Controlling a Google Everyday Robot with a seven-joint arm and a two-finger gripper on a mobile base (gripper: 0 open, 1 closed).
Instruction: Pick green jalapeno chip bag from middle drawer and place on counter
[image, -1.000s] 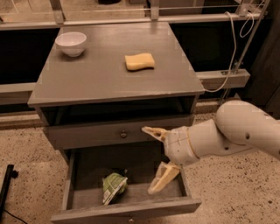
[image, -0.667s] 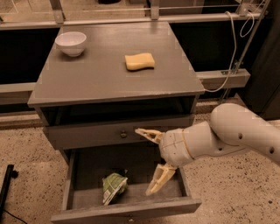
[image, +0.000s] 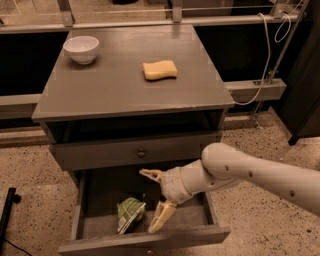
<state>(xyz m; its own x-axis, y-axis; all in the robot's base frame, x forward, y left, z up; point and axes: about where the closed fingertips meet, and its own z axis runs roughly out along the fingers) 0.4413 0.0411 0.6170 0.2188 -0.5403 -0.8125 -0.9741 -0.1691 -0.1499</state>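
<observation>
bag (image: 129, 214) grn, crumpled, gripper (image: 147, 202) jaws apart beside

green jalapeno chip bag (image: 129, 214), seemingly crumpled, on middle drawer (image: 145, 241) floor, hand (image: 156, 198) spread-fingered just beside it, counter (image: 125, 87) above

No legible text, brand, number or sign is shown. Pale and dark markings are carried on the green jalapeno chip bag (image: 130, 214), which lies on the floor of the middle drawer (image: 79, 210) in the lower centre of the frame, but no letters can be made out on it. The pincer (image: 156, 196) is seen just right of the bag, inside the open drawer, with its fingers spread wide apart.
</observation>
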